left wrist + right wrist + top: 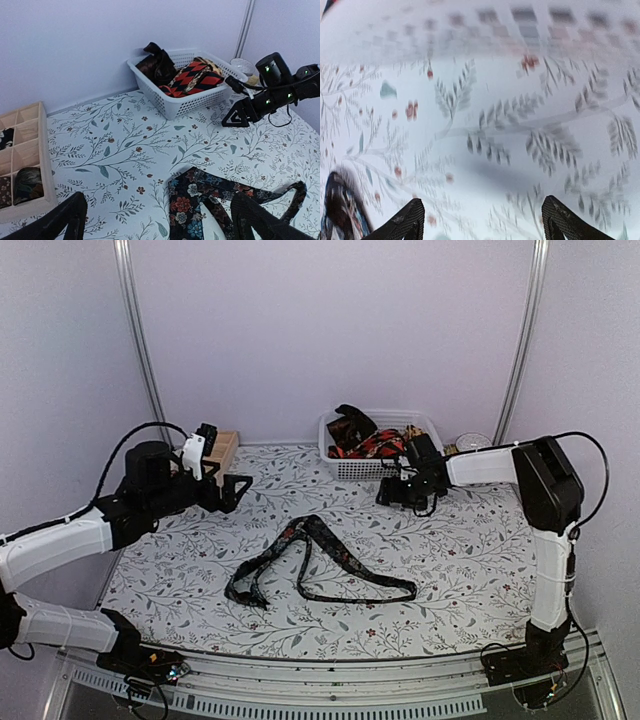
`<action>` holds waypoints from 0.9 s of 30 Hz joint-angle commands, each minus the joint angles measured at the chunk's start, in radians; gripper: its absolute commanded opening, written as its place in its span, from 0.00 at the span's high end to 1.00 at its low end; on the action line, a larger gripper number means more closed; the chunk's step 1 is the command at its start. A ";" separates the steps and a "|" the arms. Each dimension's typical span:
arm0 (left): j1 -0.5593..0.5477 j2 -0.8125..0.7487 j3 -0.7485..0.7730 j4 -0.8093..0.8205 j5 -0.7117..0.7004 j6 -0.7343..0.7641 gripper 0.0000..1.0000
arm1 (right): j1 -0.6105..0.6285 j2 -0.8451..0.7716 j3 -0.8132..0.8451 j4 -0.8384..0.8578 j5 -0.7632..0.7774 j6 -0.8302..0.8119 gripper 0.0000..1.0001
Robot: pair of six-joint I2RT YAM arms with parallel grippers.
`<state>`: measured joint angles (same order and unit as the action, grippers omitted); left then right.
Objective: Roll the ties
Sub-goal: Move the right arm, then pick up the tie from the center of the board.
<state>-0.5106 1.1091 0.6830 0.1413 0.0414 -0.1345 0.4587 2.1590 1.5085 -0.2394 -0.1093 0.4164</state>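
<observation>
A long dark floral tie (320, 560) lies unrolled in loose loops on the middle of the table; its broad end shows in the left wrist view (200, 200) and a bit of it at the lower left of the right wrist view (342, 210). More ties (365, 440) are heaped in the basket, a red-black one (195, 77) on top. Coiled ties (27, 182) sit in the tray's compartments. My left gripper (238, 492) hovers open left of the loose tie, nothing between its fingers (160, 217). My right gripper (388, 495) hangs open in front of the basket, empty (482, 222).
The white mesh basket (345, 468) stands at the back centre against the wall. The wooden compartment tray (222, 448) sits at the back left (45, 155). A small round clear object (472, 442) lies right of the basket. Walls close in the table on three sides.
</observation>
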 commanded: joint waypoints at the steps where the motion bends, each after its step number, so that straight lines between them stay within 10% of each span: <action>1: -0.022 -0.016 0.071 -0.117 0.227 0.138 0.00 | 0.037 -0.441 -0.207 -0.089 -0.041 -0.063 0.17; 7: -0.154 0.009 0.154 -0.231 0.341 0.292 0.00 | 0.056 -0.818 -0.450 -0.142 -0.008 -0.068 0.11; 12: -0.308 0.094 0.249 -0.364 0.168 0.314 0.00 | 0.073 -0.998 -0.586 -0.189 -0.022 -0.071 0.09; 27: -0.776 0.321 0.189 -0.552 -0.510 -0.319 0.00 | 0.445 -0.840 -0.729 -0.354 0.145 0.010 0.11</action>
<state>-1.2156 1.3911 0.8837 -0.3462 -0.2955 -0.2687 0.8459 1.2404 0.7700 -0.5331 -0.0437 0.3946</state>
